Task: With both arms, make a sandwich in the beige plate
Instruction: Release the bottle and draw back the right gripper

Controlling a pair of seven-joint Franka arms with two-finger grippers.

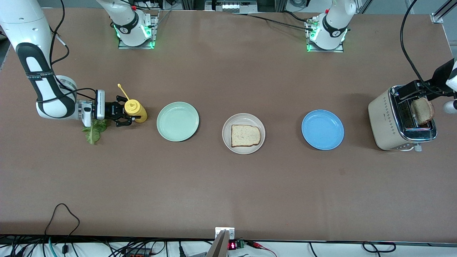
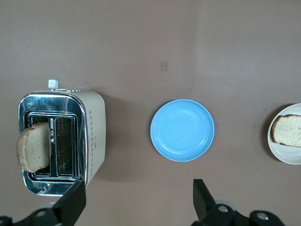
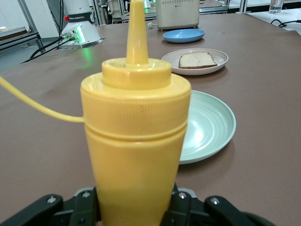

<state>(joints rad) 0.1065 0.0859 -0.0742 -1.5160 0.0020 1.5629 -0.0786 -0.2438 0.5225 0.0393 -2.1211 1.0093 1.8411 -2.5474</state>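
Very little writing can be read. A black band around the right arm (image 1: 39,75) carries small white lettering, too small to make out. The right gripper (image 1: 123,115) has a tiny white mark on its black body, also unreadable. In the right wrist view, the toaster (image 3: 177,13) bears a small dark logo that cannot be read.
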